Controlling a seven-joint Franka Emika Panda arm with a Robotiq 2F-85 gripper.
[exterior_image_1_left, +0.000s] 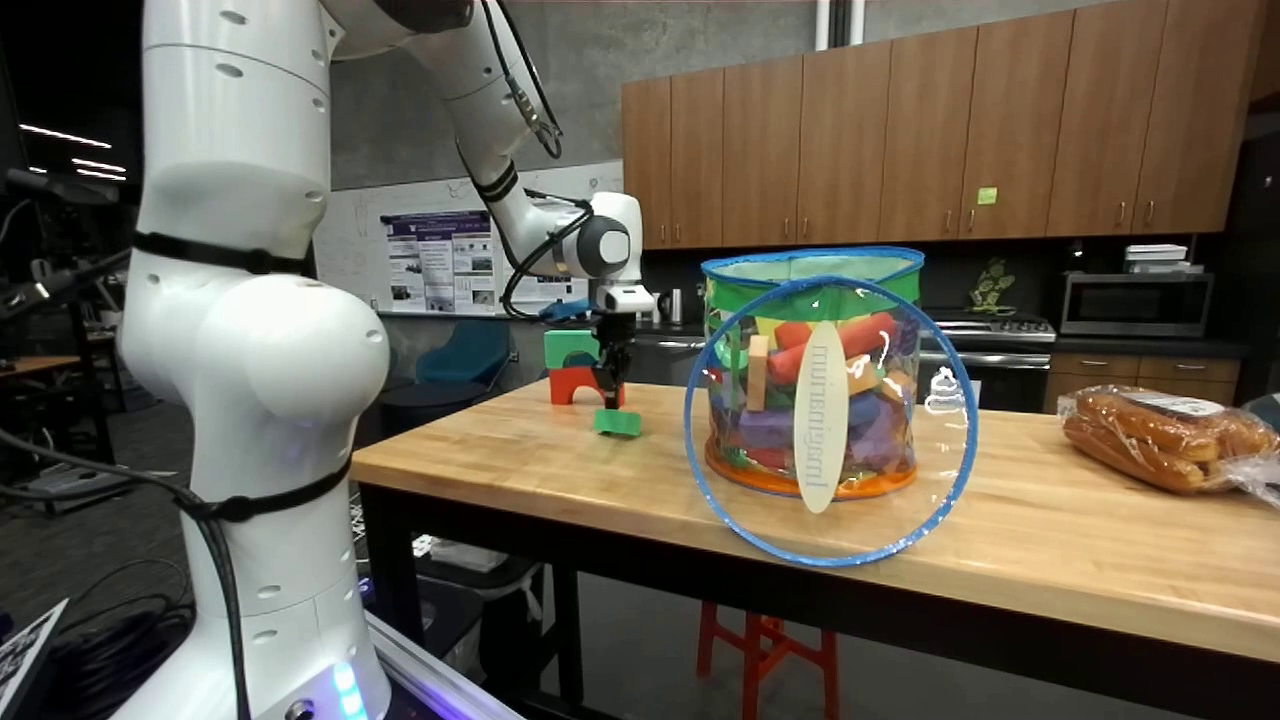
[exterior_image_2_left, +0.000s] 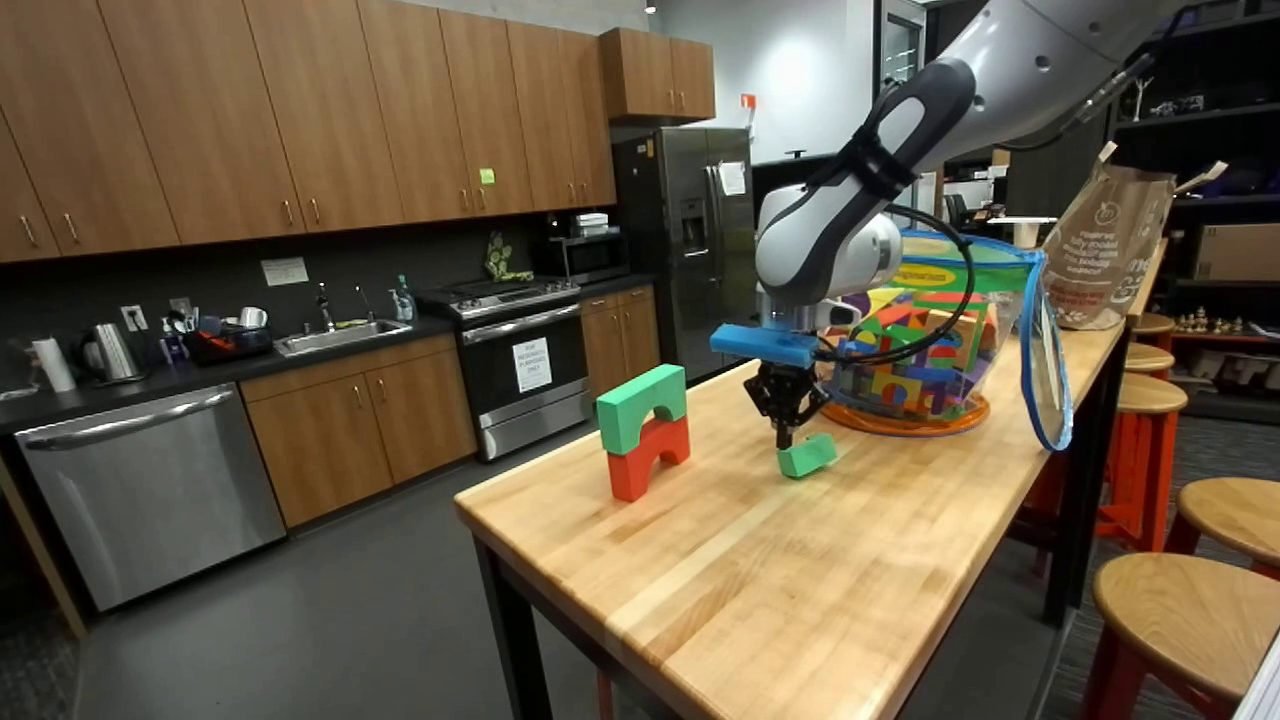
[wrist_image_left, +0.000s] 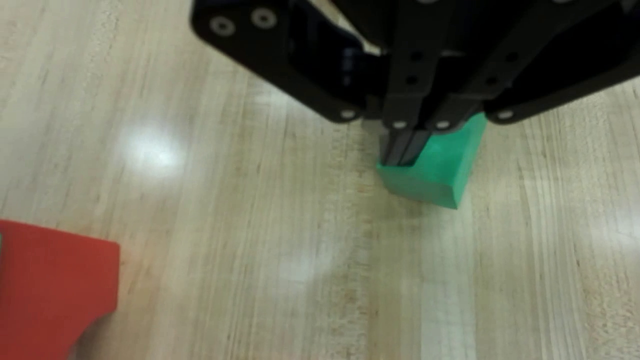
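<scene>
Loose: two green blocks (exterior_image_2_left: 808, 457), one red block (exterior_image_2_left: 631, 472); bagged blocks (exterior_image_2_left: 912, 382) likely ten-plus.

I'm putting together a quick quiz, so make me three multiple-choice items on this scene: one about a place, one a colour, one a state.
1. Where does the green arch stand?
A. Inside the clear bag
B. On top of the red arch
C. On the floor

2. What colour is the small block nearest the hand?
A. Green
B. Purple
C. Yellow

3. How are the hand's fingers?
A. Spread wide
B. Half open
C. Closed together

1 B: both exterior views show it stacked there.
2 A: its faces look green in all three views.
3 C: the wrist view shows them side by side without a visible gap.
</scene>
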